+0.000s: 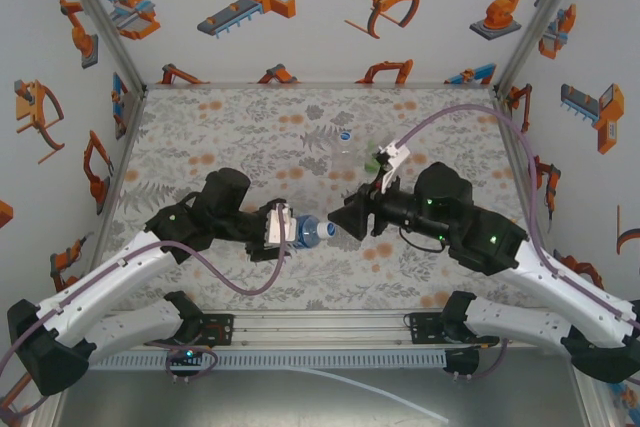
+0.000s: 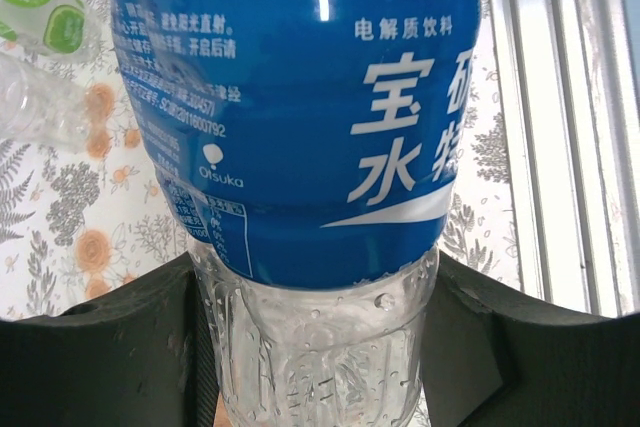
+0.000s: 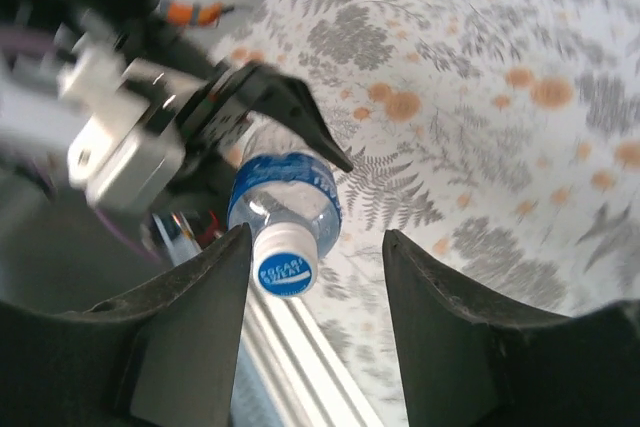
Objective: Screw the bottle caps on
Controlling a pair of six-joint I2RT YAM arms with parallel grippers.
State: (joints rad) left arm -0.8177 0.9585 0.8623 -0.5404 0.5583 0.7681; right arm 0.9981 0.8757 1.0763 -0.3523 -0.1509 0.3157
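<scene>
Your left gripper (image 1: 288,228) is clamping its fingers (image 2: 100,347) on the blue-label bottle (image 1: 310,232), holding it tilted above the table (image 1: 250,137), long axis running left-right, cap (image 1: 331,230) pointing up and rightward. Your right gripper (image 3: 315,239) is standing parted, above and to the right of that cap, gripping nothing.

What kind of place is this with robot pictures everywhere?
Probably a robot practice booth: walls papered with cartoon robots, a flowery table, and real robot arms, the left arm and right arm, meeting at a blue-label bottle.
</scene>
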